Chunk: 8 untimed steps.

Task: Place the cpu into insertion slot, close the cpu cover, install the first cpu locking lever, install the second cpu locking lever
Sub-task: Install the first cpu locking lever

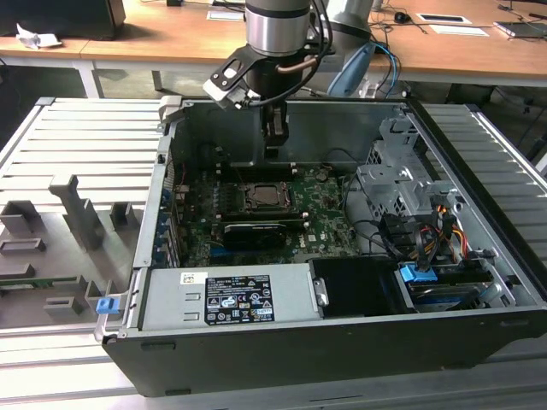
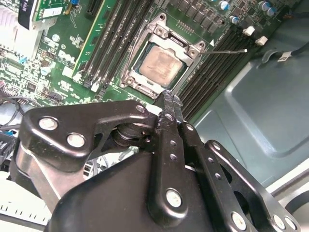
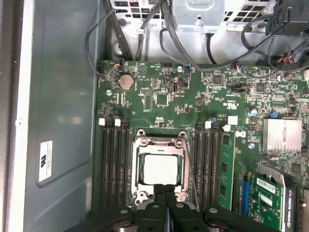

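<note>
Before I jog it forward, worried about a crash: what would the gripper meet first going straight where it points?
Probably the cpu cover, at its frame edge beside the cpu; the gripper points down at that rim. Depth is unclear.

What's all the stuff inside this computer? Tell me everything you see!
computer case: one, dark grey, open, on the slatted table
slatted table: one, pale grey, under the case
circuit board: one, green, inside the case
cpu: one, pale silvery-beige, mid-board, in the cover's window
cpu cover: one, grey metal, lying flat around the cpu
memory slots: several, black, on both sides of the cpu
coin battery: one, silver, on the board
heatsink: one, silver, finned, on the board
power supply: one, grey, labelled, at the case's edge
cables: many, mostly black, along the case wall
gripper: one, black, fingers shut, empty, above the board near the cpu
arm: one, silver, above the case
</note>
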Available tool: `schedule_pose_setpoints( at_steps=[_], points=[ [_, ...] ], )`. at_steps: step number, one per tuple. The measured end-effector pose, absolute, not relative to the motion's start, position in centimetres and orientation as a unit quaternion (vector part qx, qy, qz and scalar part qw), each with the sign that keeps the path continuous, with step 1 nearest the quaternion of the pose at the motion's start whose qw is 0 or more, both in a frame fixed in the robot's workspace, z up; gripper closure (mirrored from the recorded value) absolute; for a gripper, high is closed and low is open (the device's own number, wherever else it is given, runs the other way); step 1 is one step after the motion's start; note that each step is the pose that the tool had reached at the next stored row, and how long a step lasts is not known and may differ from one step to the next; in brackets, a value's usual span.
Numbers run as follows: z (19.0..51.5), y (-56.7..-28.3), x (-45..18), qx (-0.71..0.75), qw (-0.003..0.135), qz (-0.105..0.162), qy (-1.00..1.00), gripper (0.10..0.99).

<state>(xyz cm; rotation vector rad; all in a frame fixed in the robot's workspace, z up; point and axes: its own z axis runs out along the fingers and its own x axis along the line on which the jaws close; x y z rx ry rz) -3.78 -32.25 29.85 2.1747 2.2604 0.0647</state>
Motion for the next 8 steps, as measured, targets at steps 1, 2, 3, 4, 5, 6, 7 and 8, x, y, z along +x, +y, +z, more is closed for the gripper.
schedule_pose_setpoints(
  at_steps=[1, 2, 3, 4, 5, 6, 7, 8],
  points=[
    [29.86, -32.25, -3.78, 0.693, 0.002, 0.021, 0.72, 0.98],
    [29.86, -32.25, -3.78, 0.692, 0.002, 0.021, 0.722, 0.98],
    [29.85, -32.25, -3.78, 0.68, 0.002, 0.021, 0.733, 0.98],
    [29.77, -32.25, -3.78, 0.67, 0.001, 0.021, 0.743, 0.98],
    [29.7, -32.25, -3.79, 0.663, 0.001, 0.021, 0.748, 0.98],
    [29.58, -32.25, -3.79, 0.657, 0.001, 0.02, 0.754, 0.98],
    [29.39, -32.25, -3.79, 0.65, 0.0, 0.02, 0.76, 0.98],
    [29.22, -32.25, -3.79, 0.647, 0.0, 0.02, 0.762, 0.98]
  ],
)
